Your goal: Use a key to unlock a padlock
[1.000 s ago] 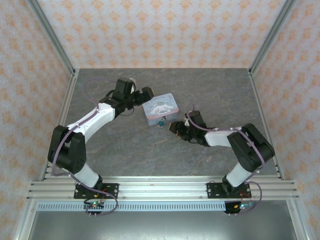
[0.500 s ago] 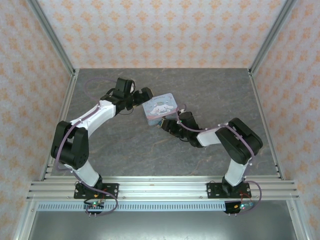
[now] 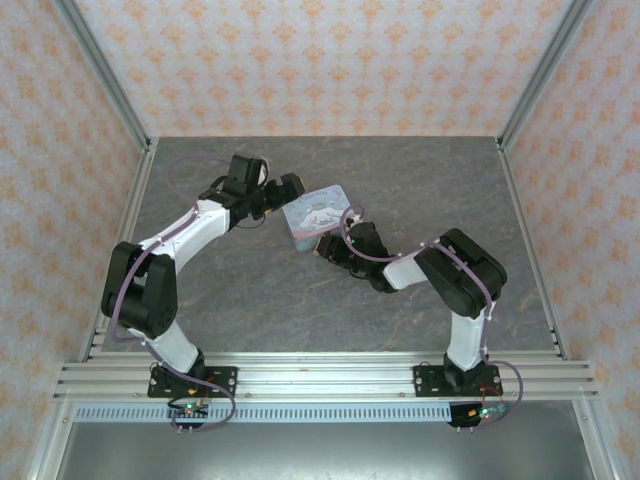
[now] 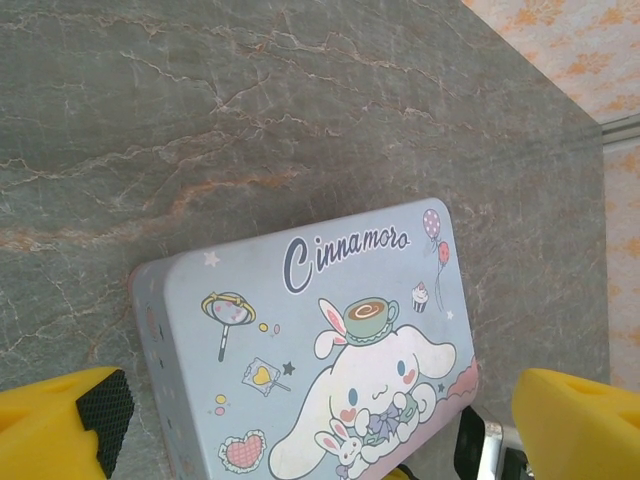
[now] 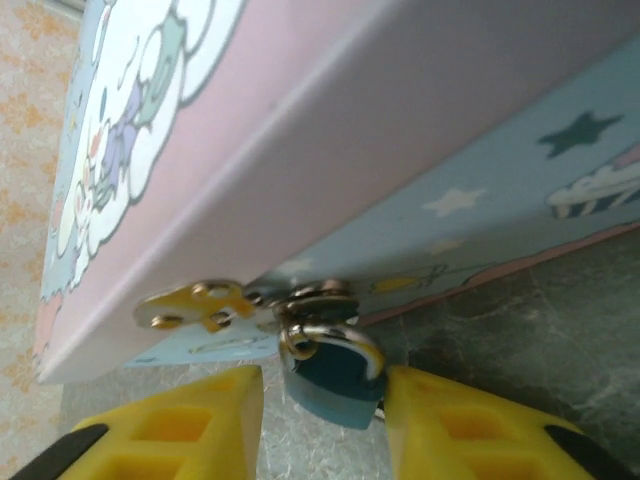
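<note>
A small teal padlock (image 5: 335,385) hangs by its silver shackle from the gold hasp (image 5: 200,305) on the front of the pale blue cartoon tin box (image 3: 318,212). My right gripper (image 5: 325,410) straddles the padlock: the right yellow finger (image 5: 450,430) touches its side, while a narrow gap stays at the left finger (image 5: 190,430). My left gripper (image 4: 320,430) is wide open, its yellow fingers hovering above the tin box (image 4: 330,340) at its far end. The key is out of view.
The tin box rests on the grey marbled table (image 3: 250,290), near its centre. Aluminium frame posts and patterned walls bound the table on three sides. Both arms meet at the box, the left arm (image 3: 190,235) from the back left and the right arm (image 3: 420,265) from the front right.
My right gripper has moved left up to the tin box's front, and its jaws have narrowed round the padlock. The left gripper has stayed open at the box.
</note>
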You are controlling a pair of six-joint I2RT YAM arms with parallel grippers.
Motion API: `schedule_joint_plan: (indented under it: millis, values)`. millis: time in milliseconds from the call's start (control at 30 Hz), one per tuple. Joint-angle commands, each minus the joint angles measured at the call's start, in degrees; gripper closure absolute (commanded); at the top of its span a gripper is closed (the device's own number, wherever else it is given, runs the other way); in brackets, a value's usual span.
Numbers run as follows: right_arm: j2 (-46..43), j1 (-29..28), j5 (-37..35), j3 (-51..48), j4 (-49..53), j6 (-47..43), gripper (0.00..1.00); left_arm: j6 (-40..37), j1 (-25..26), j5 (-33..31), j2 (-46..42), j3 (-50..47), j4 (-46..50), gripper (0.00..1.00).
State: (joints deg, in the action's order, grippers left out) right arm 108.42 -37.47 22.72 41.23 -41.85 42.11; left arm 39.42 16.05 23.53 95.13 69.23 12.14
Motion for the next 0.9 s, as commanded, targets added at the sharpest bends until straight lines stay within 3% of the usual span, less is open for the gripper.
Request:
schedule_joint_plan:
  millis: [0,267,600,867]
  values:
    - [3.4,-0.8,-1.7,-1.5,2.4,0.0,0.74,0.9,-0.5,0.6,0.1,-0.5,-2.0,0.02]
    - [2.0,-0.8,-4.0,-3.6,1.7,1.2,1.00,0.8,-0.7,0.8,-0.7,-1.3,-2.1,0.02]
    - [-1.9,0.3,-4.1,-6.0,1.5,3.6,1.00,-4.7,0.3,-2.8,-0.2,-1.3,5.6,0.02]
    - [-2.0,1.2,-4.2,-7.2,1.0,7.3,1.00,-10.6,4.9,-11.7,0.6,-1.7,11.3,0.03]
